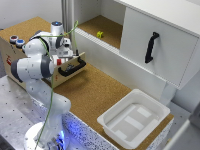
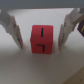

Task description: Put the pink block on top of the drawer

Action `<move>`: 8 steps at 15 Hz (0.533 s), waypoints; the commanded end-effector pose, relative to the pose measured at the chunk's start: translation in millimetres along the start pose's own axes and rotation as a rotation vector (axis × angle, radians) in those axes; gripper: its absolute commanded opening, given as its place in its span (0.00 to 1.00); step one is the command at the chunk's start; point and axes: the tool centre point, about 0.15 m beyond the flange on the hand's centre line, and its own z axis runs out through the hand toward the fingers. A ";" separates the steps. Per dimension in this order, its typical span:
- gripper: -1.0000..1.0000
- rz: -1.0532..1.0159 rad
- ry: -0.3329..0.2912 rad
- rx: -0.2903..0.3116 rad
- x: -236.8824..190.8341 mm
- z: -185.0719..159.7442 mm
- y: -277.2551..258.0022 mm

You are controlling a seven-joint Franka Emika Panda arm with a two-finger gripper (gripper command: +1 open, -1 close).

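Fingers (image 2: 42,31) stand apart, straddling the block (image 2: 43,39) without visibly touching it. Grasp not yet made; lifting it onto the drawer (image 1: 30,27) top remains.

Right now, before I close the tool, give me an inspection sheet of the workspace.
Surface: cork tabletop, with perforated metal under the arm's base.
Job's things: pink block lies between the tool's fingers, with a gap on each side; drawer has a cork top, and its front looks pulled out.
Clutter: yellow-green block on the rear cork shelf; white bin at the exterior view's right.
Grippers: tool open, straddling the block.
Cables: green cable runs along the arm.
Surroundings: white cabinet with a black handle.
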 end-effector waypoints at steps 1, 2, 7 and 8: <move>0.00 0.052 0.029 -0.114 -1.1 10.7 -11.6; 0.00 0.068 0.040 -0.122 0.1 8.5 -11.3; 0.00 0.148 0.079 -0.101 10.3 -15.9 -8.6; 0.00 0.165 0.083 -0.092 16.1 -27.3 -7.5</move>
